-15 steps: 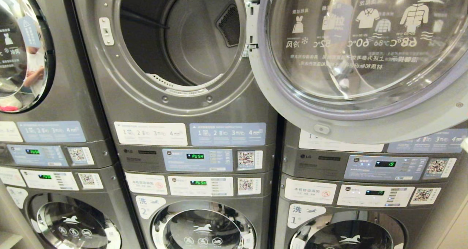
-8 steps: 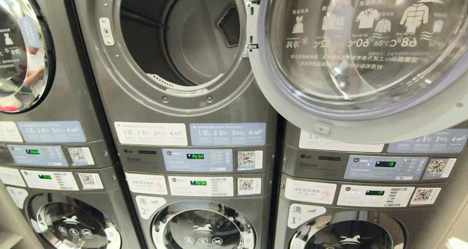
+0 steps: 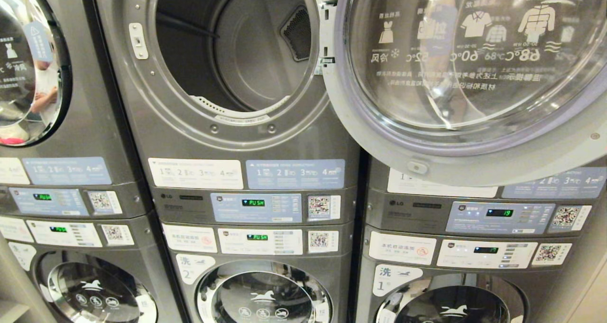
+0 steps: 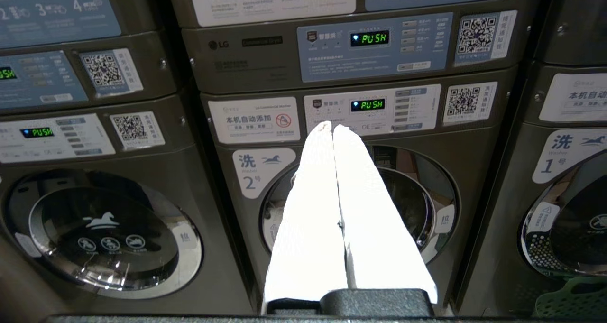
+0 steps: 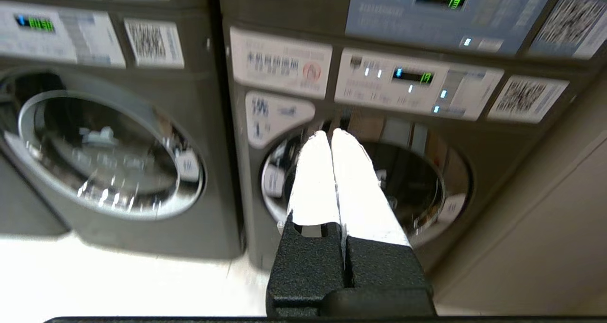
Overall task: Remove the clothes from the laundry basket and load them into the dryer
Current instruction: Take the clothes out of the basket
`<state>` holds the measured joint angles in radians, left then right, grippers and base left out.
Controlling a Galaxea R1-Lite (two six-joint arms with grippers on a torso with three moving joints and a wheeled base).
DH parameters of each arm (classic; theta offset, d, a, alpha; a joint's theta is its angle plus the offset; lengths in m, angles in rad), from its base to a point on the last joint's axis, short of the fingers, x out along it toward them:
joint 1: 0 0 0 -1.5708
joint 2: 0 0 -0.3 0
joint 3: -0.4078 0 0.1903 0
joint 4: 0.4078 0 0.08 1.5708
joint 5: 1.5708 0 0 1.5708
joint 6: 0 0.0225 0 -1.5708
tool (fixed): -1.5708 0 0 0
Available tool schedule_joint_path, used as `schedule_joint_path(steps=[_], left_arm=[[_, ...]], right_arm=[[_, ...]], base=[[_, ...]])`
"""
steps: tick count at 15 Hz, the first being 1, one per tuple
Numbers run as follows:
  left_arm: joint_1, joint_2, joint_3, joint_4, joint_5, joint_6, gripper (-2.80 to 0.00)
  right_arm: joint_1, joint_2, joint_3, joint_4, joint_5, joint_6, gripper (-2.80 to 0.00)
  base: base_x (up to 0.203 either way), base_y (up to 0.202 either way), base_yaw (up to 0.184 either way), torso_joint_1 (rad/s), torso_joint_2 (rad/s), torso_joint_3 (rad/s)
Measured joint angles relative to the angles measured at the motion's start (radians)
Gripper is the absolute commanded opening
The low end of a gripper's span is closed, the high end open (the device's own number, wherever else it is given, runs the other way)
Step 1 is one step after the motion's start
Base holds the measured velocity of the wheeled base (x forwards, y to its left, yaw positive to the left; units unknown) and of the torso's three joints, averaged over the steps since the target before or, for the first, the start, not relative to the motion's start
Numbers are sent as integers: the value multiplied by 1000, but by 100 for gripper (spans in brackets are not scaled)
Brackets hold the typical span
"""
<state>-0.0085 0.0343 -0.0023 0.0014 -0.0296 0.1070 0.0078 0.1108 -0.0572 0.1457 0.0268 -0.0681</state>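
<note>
The bank of stacked machines (image 3: 256, 247) fills the head view, and the middle column's upper unit — the dryer (image 3: 227, 52) — is the landmark. Its round door (image 3: 474, 138) hangs swung wide to the right of the opening, and the drum behind it shows bare metal, no clothes visible inside. Directly below the dryer sit the control panels and the washer marked 2 (image 4: 360, 204). Far below and right of the dryer, a corner of the green laundry basket (image 4: 574, 297) shows on the floor by the washer marked 1; its contents cannot be seen.

A second ago a pale tip showed at the right edge of the head view, low beside the door; now it is gone. Both arms are down below the dryer — the left gripper (image 4: 332, 127) before washer 2, the right gripper (image 5: 330, 134) before washer 1, each with fingers pressed together on nothing. My reading: loading has yet to begin, or the robot is between trips.
</note>
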Motion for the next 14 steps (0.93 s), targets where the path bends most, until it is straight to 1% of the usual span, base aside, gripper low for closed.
schedule_joint_path(steps=[2, 6, 10, 14], left_arm=[[1, -18, 0, -1, -2, -2, -280], [1, -32, 1, 0, 1, -1, -280], [1, -33, 1, 1, 5, 0, -280], [1, -33, 1, 1, 8, 6, -280]], right_arm=[[-3, -60, 3, -8, -3, 16, -280], [-4, -101, 7, -19, -20, 55, -280], [-4, -109, 7, -20, -37, 65, -280], [-4, -110, 7, -21, -38, 66, -280]], base=[[0, 0, 0, 0, 0, 0], [0, 0, 0, 0, 0, 0], [0, 0, 0, 0, 0, 0], [0, 0, 0, 0, 0, 0]])
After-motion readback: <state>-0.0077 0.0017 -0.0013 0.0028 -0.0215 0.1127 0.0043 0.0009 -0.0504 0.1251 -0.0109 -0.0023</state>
